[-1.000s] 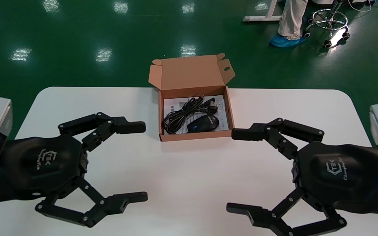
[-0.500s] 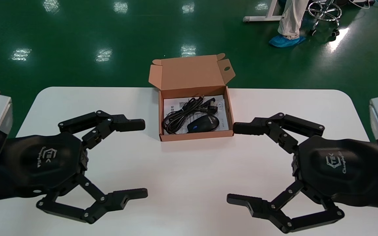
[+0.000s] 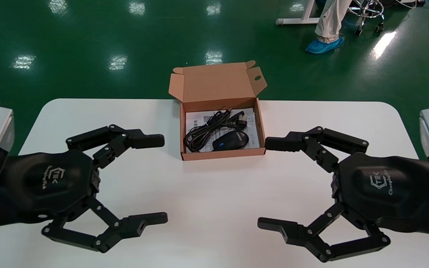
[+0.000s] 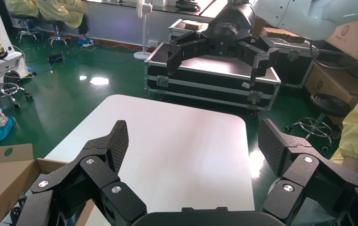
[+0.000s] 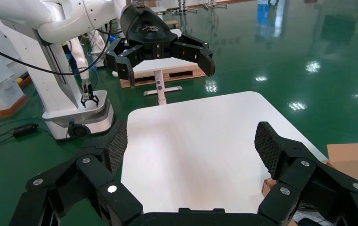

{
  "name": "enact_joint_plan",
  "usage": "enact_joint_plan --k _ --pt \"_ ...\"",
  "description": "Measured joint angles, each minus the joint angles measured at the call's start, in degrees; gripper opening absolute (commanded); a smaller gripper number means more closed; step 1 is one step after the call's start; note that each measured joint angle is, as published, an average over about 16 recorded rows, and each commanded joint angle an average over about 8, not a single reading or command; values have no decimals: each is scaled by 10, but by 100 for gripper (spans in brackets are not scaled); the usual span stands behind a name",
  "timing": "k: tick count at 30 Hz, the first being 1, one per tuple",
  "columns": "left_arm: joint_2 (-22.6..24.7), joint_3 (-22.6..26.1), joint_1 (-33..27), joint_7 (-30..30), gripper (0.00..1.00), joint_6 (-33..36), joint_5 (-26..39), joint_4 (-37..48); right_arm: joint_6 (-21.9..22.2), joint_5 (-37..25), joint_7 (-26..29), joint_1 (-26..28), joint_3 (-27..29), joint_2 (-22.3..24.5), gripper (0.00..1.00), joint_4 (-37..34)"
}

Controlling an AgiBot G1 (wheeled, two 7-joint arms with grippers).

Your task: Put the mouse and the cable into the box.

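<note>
Open box (image 3: 222, 154) on table (image 3: 214, 208), lid folded back; mouse (image 3: 231, 140) lying inside by the box's front wall, coiled cable (image 3: 203, 131) inside just beside it toward the box's left wall, both on a printed sheet (image 3: 251, 120). Left gripper (image 3: 159, 180) positioned left of the box and nearer the robot, jaws spread wide, holding nothing. Right gripper (image 3: 267, 184) positioned right of the box and nearer the robot, jaws likewise wide and empty, far fingertip high above the table, clear of the box.
</note>
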Motion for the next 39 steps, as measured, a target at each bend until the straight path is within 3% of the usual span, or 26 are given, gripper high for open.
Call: enact_joint_plan --k 39 --pt "0 0 0 1 100 0 0 1 1 -1 -1 1 0 -1 100 -2"
